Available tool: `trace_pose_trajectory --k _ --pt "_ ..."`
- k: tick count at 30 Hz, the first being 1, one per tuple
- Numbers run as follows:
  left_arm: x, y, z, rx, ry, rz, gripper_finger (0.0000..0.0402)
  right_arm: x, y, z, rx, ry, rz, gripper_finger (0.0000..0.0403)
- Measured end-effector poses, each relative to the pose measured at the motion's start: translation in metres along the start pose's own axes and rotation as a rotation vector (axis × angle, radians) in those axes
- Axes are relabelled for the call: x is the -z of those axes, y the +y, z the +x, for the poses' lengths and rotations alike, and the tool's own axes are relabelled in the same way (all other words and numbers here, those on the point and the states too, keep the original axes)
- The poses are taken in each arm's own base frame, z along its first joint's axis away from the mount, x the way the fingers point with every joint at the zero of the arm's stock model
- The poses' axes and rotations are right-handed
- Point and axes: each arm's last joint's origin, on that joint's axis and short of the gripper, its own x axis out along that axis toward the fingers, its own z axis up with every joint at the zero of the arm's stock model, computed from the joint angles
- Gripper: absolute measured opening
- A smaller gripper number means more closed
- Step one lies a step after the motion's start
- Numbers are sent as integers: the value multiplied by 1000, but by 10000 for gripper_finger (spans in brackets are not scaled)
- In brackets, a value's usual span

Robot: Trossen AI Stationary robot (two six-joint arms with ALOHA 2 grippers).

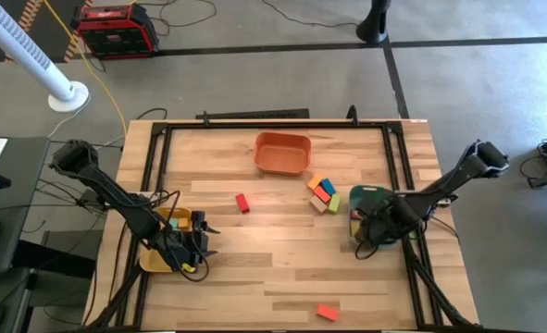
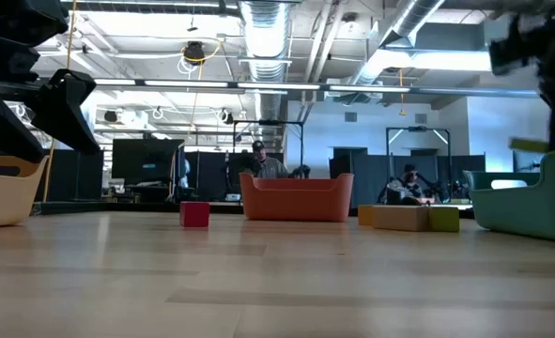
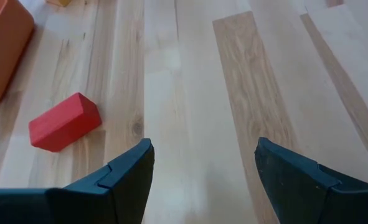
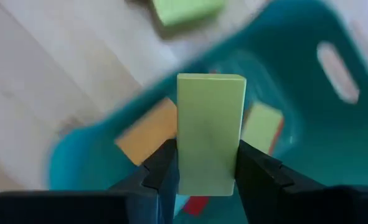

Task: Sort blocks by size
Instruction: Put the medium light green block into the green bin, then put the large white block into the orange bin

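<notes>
At the table's left side, the left gripper hangs beside the yellow plastic tray with its fingers spread apart and empty over bare wood, and a red wooden bar block lies well apart toward the middle, in front of the orange plastic tray. Further right, a cluster of painted wooden blocks sits just beside the teal-green plastic tray, and a lone orange block rests near the front edge. The right gripper hovers over that teal-green tray, clamped on a pale green rectangular wooden block, with orange, yellow and red blocks lying in the tray beneath.
</notes>
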Motion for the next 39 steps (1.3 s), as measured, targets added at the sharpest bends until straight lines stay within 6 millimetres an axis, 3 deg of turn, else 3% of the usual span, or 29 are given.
trace_pose_trajectory --k 12,27,39 --pt "0 0 0 0 0 4 267 26 -6 23 55 78 98 164" --pt "0 0 0 -1 0 -2 267 25 -4 24 32 73 162 169" --pt "0 0 0 -1 0 -3 267 24 -2 23 16 67 167 253"
